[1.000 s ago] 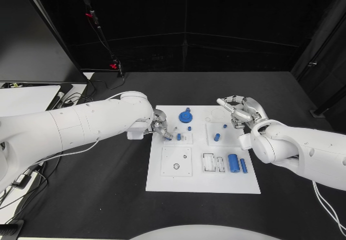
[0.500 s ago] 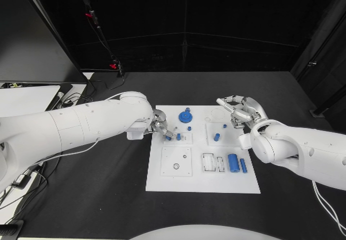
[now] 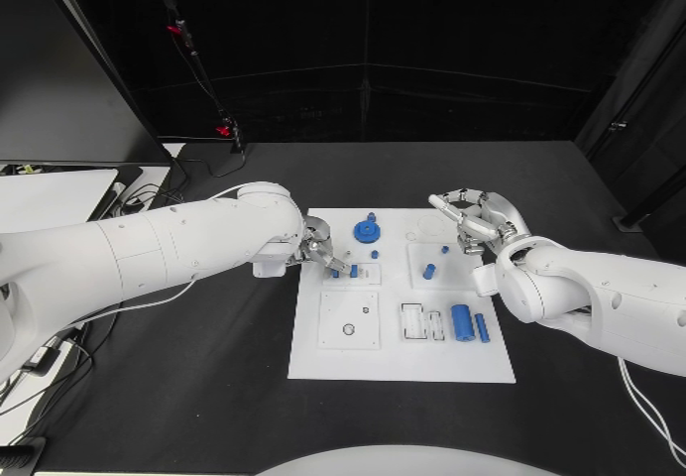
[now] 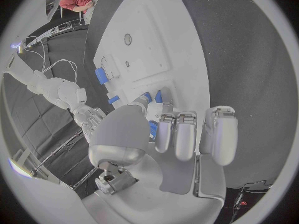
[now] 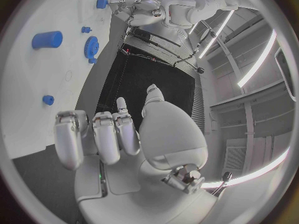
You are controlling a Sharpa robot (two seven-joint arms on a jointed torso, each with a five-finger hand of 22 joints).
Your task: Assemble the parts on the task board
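Note:
The white task board (image 3: 400,352) lies mid-table. On it are a blue gear (image 3: 368,232), small blue pegs (image 3: 375,255), a blue cylinder (image 3: 462,319) and a blue bar (image 3: 482,328). My left hand (image 3: 317,252) reaches over the board's left edge, fingers curled and tips down by a small blue part (image 3: 339,274). The right wrist view shows that part (image 5: 101,3) at the left hand's fingertips (image 5: 118,1). I cannot tell whether it is pinched. My right hand (image 3: 479,223) hovers at the board's far right corner, fingers apart, holding nothing. The gear (image 5: 91,46) lies to its left and the cylinder (image 5: 47,39) nearer me.
A white plate with holes (image 3: 350,327) and a white slotted piece (image 3: 419,323) sit on the board's near half. A white surface with cables (image 3: 57,193) lies off the table's far left. Black tabletop (image 3: 186,387) surrounds the board.

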